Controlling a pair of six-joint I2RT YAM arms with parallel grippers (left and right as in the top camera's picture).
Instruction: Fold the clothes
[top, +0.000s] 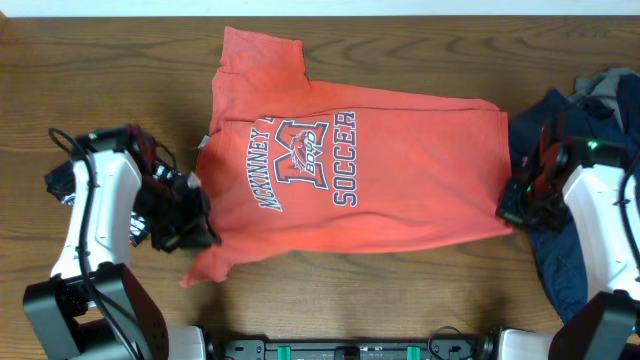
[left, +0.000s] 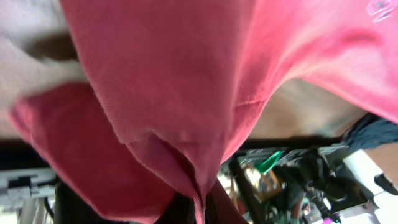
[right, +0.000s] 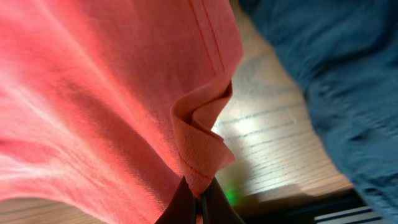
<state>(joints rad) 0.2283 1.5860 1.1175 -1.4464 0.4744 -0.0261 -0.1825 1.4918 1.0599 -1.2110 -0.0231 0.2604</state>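
The coral-red T-shirt (top: 350, 165) with navy "SOCCER" lettering lies spread across the table, collar to the left and hem to the right. My left gripper (top: 190, 225) is shut on its lower left shoulder area; the fabric (left: 168, 106) hangs in folds from the jaws (left: 199, 208). My right gripper (top: 520, 200) is shut on the lower right hem corner; a pinched fold (right: 199, 155) rises from the jaws (right: 199, 205). A navy garment (top: 570, 210) lies at the right under my right arm and shows in the right wrist view (right: 336, 81). A black garment (top: 62, 185) peeks out at the far left.
The wooden table (top: 120, 80) runs to the front edge, where a black rail (top: 350, 350) sits. A grey-blue piece of cloth (top: 610, 85) lies at the top right on the navy pile. The arm bases stand at the front corners.
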